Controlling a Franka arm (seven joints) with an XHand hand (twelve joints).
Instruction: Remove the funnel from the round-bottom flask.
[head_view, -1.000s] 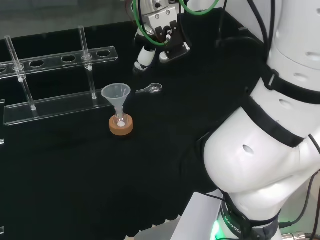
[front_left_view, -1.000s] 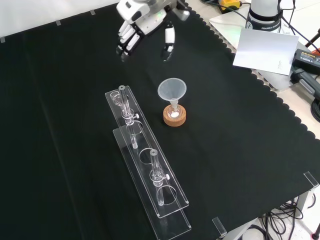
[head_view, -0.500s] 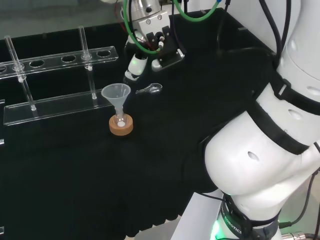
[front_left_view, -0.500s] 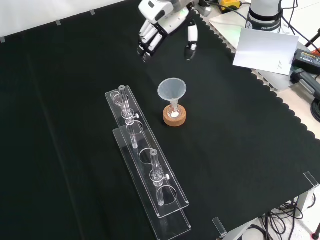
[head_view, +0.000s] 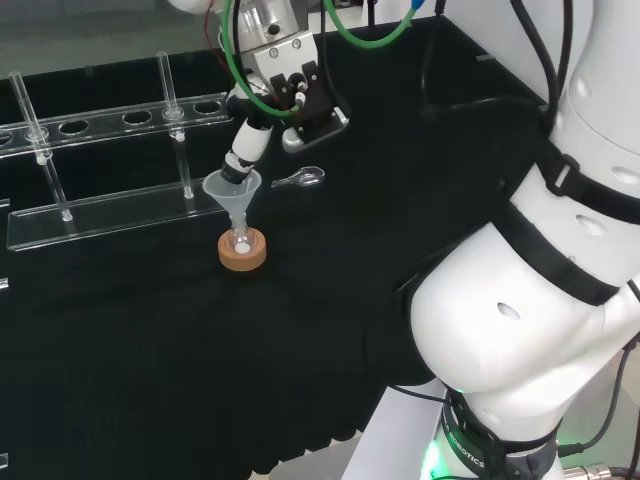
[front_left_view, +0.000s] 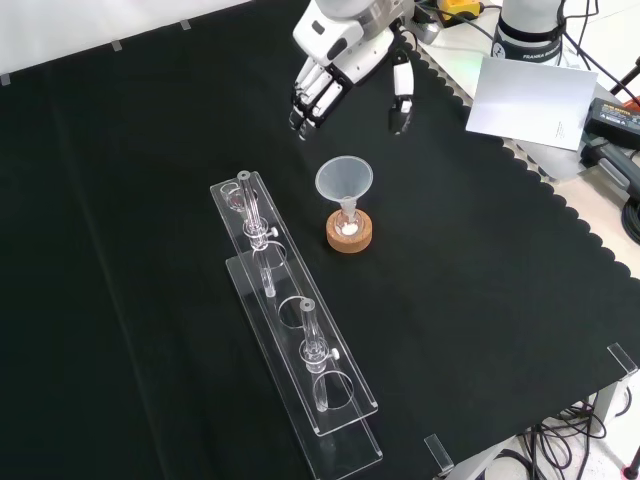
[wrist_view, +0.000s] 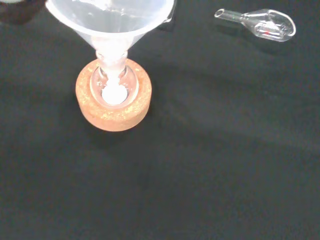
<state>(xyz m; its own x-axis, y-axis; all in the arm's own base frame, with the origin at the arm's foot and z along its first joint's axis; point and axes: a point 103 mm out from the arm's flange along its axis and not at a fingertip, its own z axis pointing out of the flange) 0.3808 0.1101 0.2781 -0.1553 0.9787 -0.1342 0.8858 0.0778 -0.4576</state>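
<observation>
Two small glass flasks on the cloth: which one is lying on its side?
The bare flask lying apart on the black cloth. The other flask stands upright in the cork ring with the funnel in its neck.

Arm (head_view: 520, 330): big white rounded links, glossy, w/ black bands at the joints & small dark oval holes in the shells. Base ring glows green, some print on it. Green cables (head_view: 370, 25) loop over the wrist, plus black ones alongside. Hand (front_left_view: 340, 45): white shell on the back, black & white fingers (front_left_view: 308, 100) w/ dark tips; thumb white w/ black tip. Head view: wrist block is silver-grey w/ dark screws & black fittings.
</observation>
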